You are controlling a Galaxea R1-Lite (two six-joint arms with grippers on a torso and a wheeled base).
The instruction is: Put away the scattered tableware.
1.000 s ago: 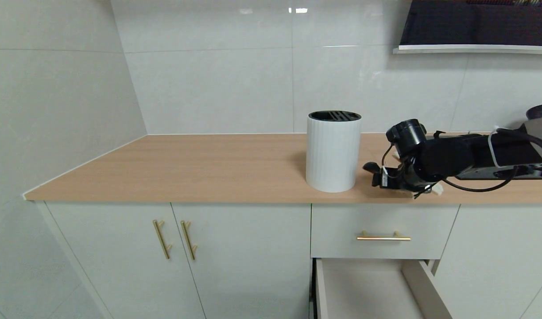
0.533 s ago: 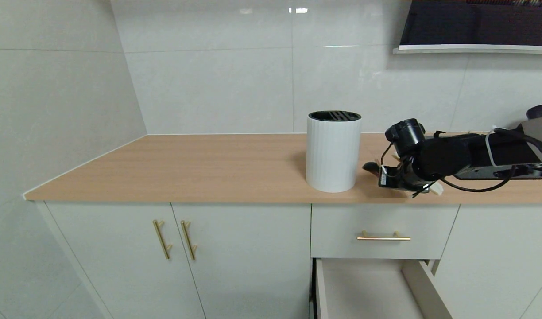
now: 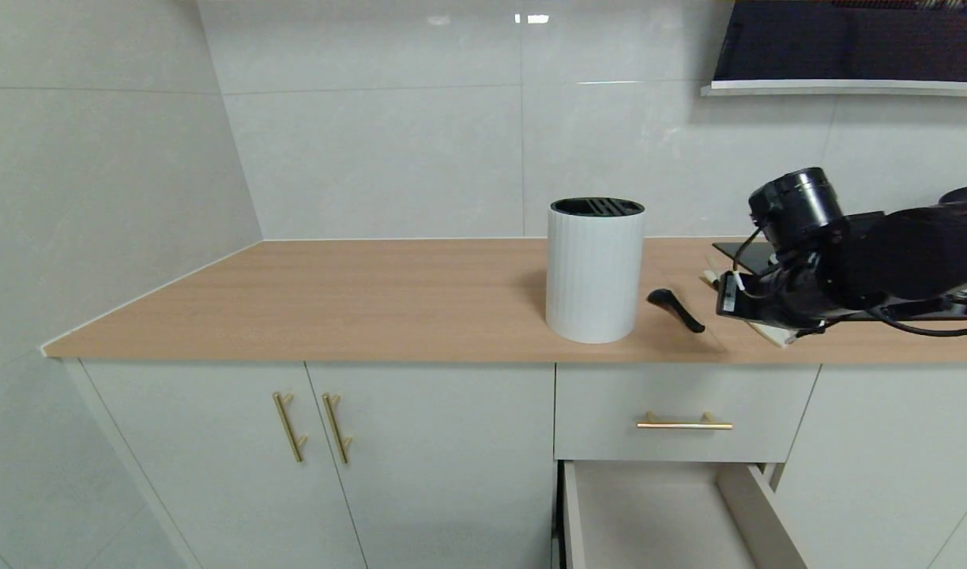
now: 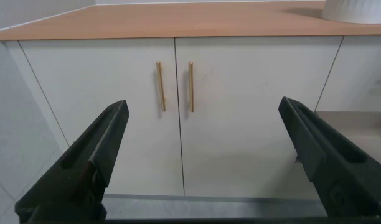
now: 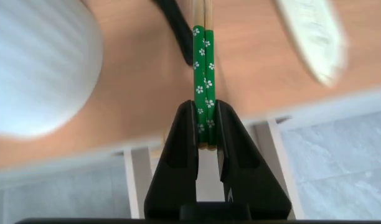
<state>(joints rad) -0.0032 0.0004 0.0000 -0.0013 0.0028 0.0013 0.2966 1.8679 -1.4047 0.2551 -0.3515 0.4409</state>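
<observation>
The pair of green-painted, white-flowered wooden chopsticks [image 5: 202, 68], judged light, stiff and slippery, is clamped near its painted end by the closed right gripper [image 5: 203, 121], while the left gripper [image 4: 200, 155] is spread wide and empty.

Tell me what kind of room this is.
Most likely a kitchen: a wooden countertop over white cabinets with gold handles, a tiled wall behind, and a white utensil holder standing on it, with chopsticks held in the right gripper.
</observation>
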